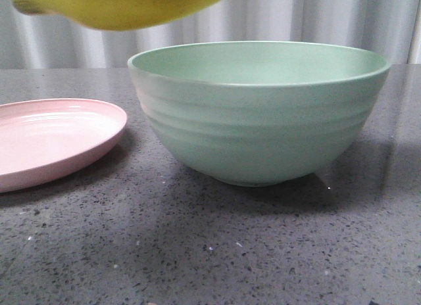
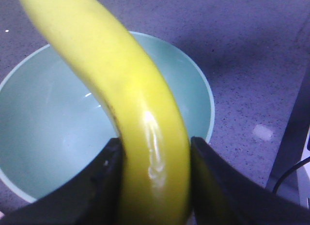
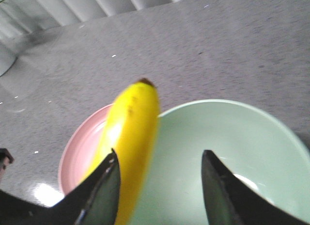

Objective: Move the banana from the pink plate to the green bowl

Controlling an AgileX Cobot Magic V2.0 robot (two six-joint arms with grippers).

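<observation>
Front view: the banana [image 1: 125,6] hangs in the air at the top of the picture, above the gap between the pink plate [image 1: 52,144], which sits toward the left edge of the table [image 1: 217,252], and the green bowl [image 1: 260,114] at its middle. Its long axis runs roughly level from left to right, one end reaching over the bowl's left rim. No gripper shows here.

Left wrist view: the left gripper [image 2: 156,186] has its jaws clamped on the banana [image 2: 126,94], one finger on each side. The fruit curves away over the open bowl [image 2: 43,133], so the drop point looks to lie directly below.

Right wrist view: the right gripper [image 3: 160,186] holds nothing, its jaws spread wide. The banana [image 3: 131,133] passes beside one finger, above the bowl's [image 3: 227,137] rim where it meets the plate [image 3: 80,152]. The left arm alone carries the load.
</observation>
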